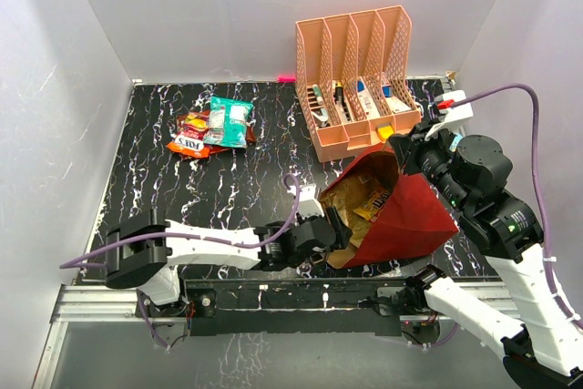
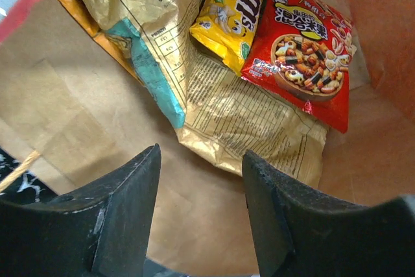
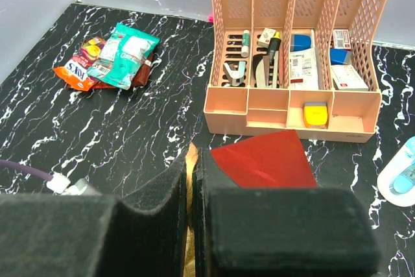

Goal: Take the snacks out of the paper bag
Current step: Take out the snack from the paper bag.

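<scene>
The dark red paper bag (image 1: 414,211) lies tilted on the table, its kraft mouth facing left. My right gripper (image 3: 192,160) is shut on the bag's upper edge (image 3: 259,158) and holds it up. My left gripper (image 2: 201,173) is open and empty, reaching into the bag's mouth (image 1: 342,243). Inside lie a gold packet (image 2: 246,118), a yellow M&M's packet (image 2: 230,11) and a red snack packet (image 2: 301,47), just beyond my fingertips. Other snacks (image 1: 211,127), teal, orange and red, lie in a pile at the table's far left; they also show in the right wrist view (image 3: 107,63).
A peach mesh organizer (image 1: 355,84) with pens and small items stands at the back right, just behind the bag. A small light-blue object (image 3: 399,176) lies right of it. White walls enclose the black marbled table (image 1: 228,193).
</scene>
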Controlling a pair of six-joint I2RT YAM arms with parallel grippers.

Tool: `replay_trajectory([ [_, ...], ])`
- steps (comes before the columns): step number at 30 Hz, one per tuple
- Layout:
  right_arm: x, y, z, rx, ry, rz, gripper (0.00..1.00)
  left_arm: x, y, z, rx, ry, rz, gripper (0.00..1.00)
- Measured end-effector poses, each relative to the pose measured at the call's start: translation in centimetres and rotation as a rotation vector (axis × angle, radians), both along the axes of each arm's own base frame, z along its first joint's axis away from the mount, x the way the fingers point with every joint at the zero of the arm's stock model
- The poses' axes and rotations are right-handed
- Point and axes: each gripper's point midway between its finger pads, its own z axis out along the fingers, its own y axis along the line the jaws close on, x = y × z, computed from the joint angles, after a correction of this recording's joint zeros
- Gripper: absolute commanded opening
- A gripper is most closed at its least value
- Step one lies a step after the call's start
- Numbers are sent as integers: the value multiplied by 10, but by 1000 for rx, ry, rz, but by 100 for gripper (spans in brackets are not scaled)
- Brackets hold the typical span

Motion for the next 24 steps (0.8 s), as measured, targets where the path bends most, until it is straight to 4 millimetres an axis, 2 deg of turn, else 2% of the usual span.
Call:
replay_trajectory([
  [4, 0, 0, 0, 0, 0, 0, 7, 6, -13, -14, -25, 62, 34, 49],
  [9, 0, 0, 0, 0, 0, 0, 7, 11, -14, -37, -13, 125, 55, 51],
  [14, 0, 0, 0, 0, 0, 0, 7, 19, -20, -56, -16, 184, 58, 45],
  [17, 0, 0, 0, 1, 0, 0, 7, 23, -24, -59, -33, 186, 46, 44],
  [24, 0, 1, 0, 1, 0, 3, 7, 27, -35, -61, -49, 164, 17, 33],
])
